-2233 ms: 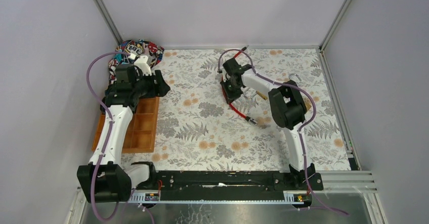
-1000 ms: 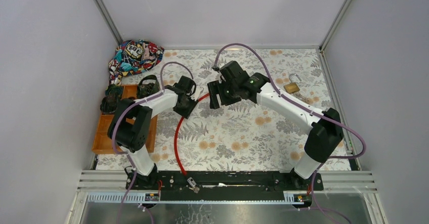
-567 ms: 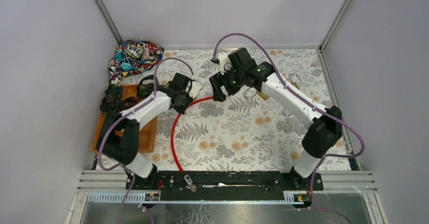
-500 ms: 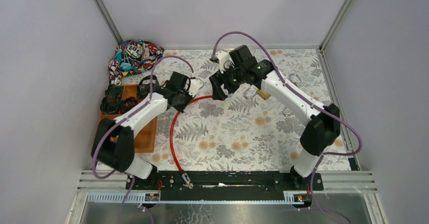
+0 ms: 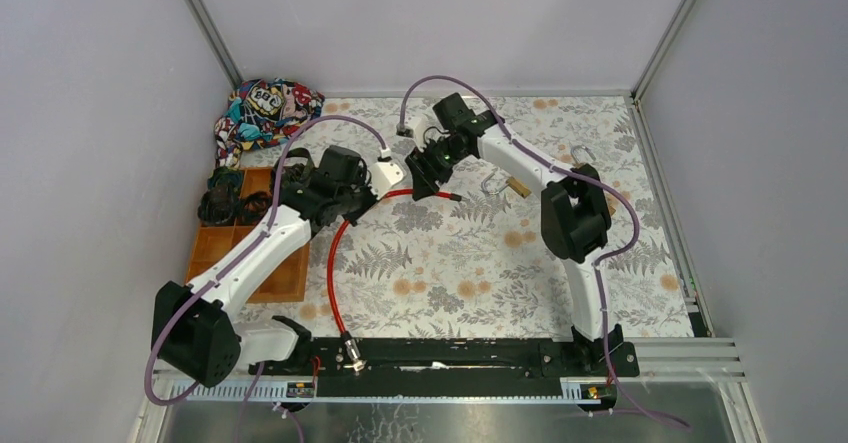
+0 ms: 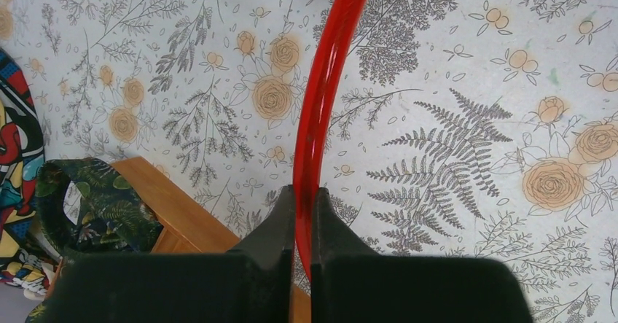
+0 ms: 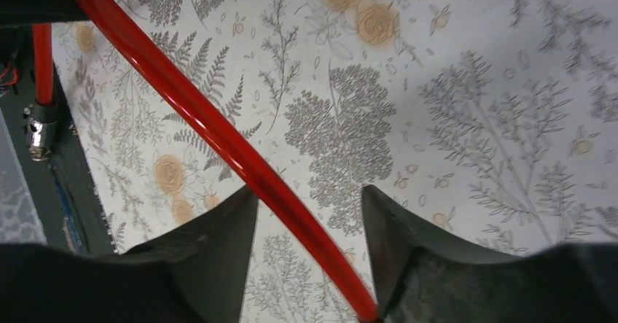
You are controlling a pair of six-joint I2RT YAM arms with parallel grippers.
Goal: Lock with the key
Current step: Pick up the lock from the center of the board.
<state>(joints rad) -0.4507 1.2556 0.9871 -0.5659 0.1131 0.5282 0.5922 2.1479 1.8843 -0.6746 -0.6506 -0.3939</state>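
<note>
Grips the red cable [image 6: 321, 97] with the left gripper [image 6: 304, 199], fingers [image 6: 280, 221] pressed together on it with nothing but cable between them. Holds it above the floral cover of the bench [image 5: 450, 283], left of centre and just beside the right edge of a wooden tray [image 5: 213, 251].

Straddles the same cable farther along with the right gripper [image 7: 310, 192], fingers spread apart, one on each side. Lets the cable slant through the gap and pass close to the right-hand finger low down; cannot tell whether it touches there. Hovers near the middle of the bench, toward the far edge, close to the left gripper but apart from it.

Traces, from above, one long red curve: starts just right of the right gripper, passes through both grippers, bends down past the tray and ends in a metal tip [image 7: 36, 135] by the black rail [image 5: 450, 351] at the near edge.

Finds a brass padlock [image 5: 517, 188] lying on the bench right of centre, shackle end toward the left, just beside the right arm's white link and well apart from both sets of fingers.

Shows, along the left edge, the tray with dark leaf-print cloth [image 5: 222, 206] bunched at its far end, and in the far-left corner a bright cartoon-print bag [image 5: 262, 106].
</note>
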